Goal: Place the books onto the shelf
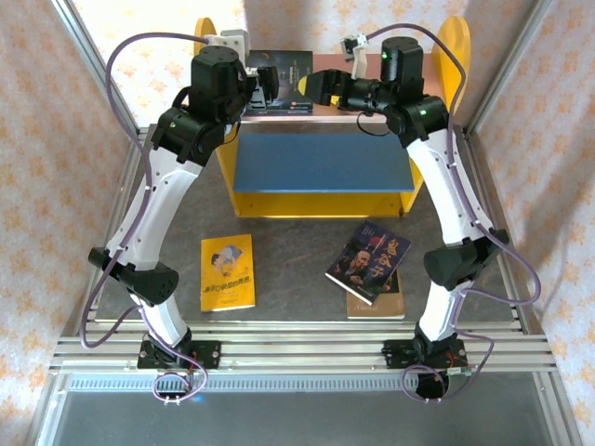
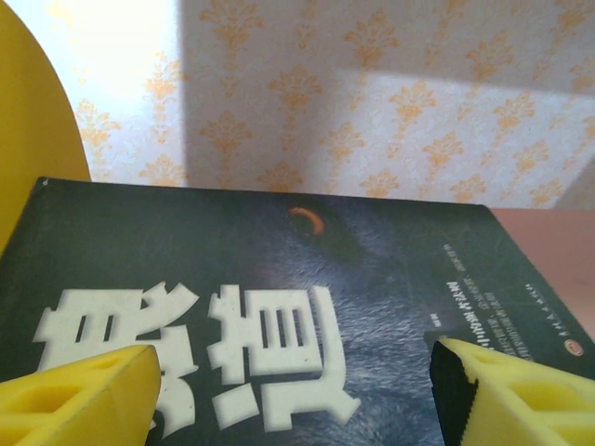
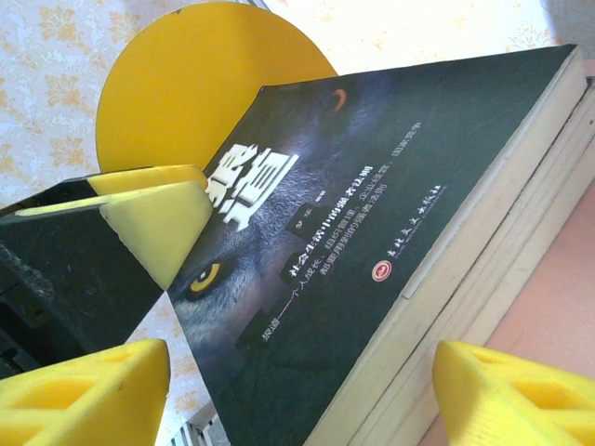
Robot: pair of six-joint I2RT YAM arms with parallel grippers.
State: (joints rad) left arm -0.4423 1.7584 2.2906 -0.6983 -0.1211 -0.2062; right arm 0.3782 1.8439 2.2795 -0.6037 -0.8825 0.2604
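Yellow foam fingertips (image 3: 84,395) of the right claw (image 3: 297,400) sit lowest in its wrist view. They are spread wide on either side of a corner of the book stack and press on nothing. The left claw (image 2: 293,390) stands apart too, its pads hovering over the top book without clamping it. That book is a glossy black paperback (image 2: 279,269) with a wolf's face and a white Chinese title. It crowns a small pile of paperbacks (image 3: 483,269) lying flat on the pink upper board (image 3: 558,307) of the little two-tier shelf (image 1: 321,200), close to the left one of its rounded yellow side panels.

Three more books lie on the dark grey table (image 1: 288,251) in front of the shelf. A yellow paperback (image 1: 228,272) lies flat near the left arm. A dark blue paperback (image 1: 369,260) with a portrait cover sits askew on a brown paperback (image 1: 376,302) near the right arm.

These look thin and light, fairly stiff along the spine but likely to sag if pinched by one corner, and their glossy covers will probably slip against foam. The blue one offers the easiest hold — its corners overhang the brown book, so a finger could slide underneath. The yellow one lies flush with the table, so tipping up an edge and gripping near the spine seems wiser.
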